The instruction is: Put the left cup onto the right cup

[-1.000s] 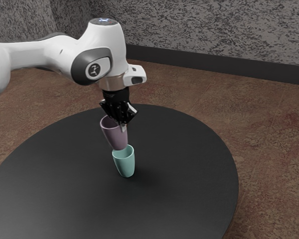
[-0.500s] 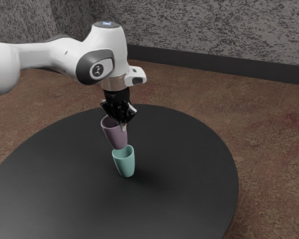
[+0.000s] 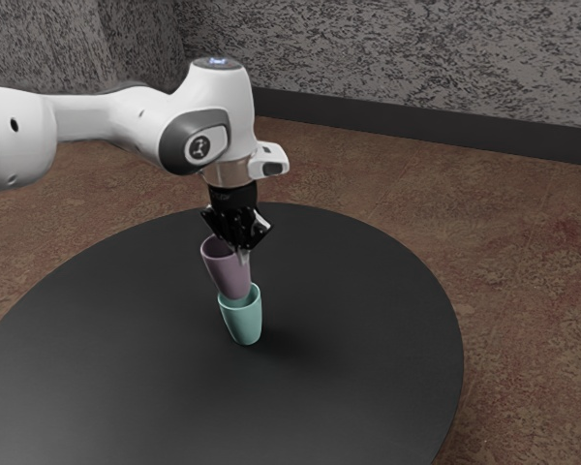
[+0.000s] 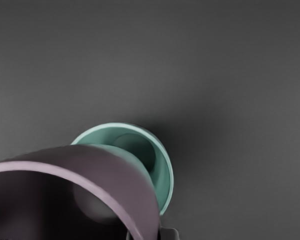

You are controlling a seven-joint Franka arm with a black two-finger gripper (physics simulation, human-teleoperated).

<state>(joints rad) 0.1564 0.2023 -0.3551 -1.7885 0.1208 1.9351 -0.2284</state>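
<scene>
Rough grey wall (image 3: 387,48) backs a round matte black table (image 3: 368,339), where the black gripper (image 3: 238,240) pinches the rim of a smooth, tilted mauve cup (image 3: 227,273), its base dipping into the upright teal cup (image 3: 242,318) just below. The wrist view reveals the teal cup's hollow interior; open tabletop surrounds both.

A: What's the arm (image 3: 87,116) look like?
B: Glossy white rounded shells. Grey joint cap (image 3: 201,143) w/ small white logo, blue-lit top (image 3: 216,64).
A: Hand end?
B: White flange box (image 3: 268,165), then angular black gripper (image 3: 240,247).
</scene>
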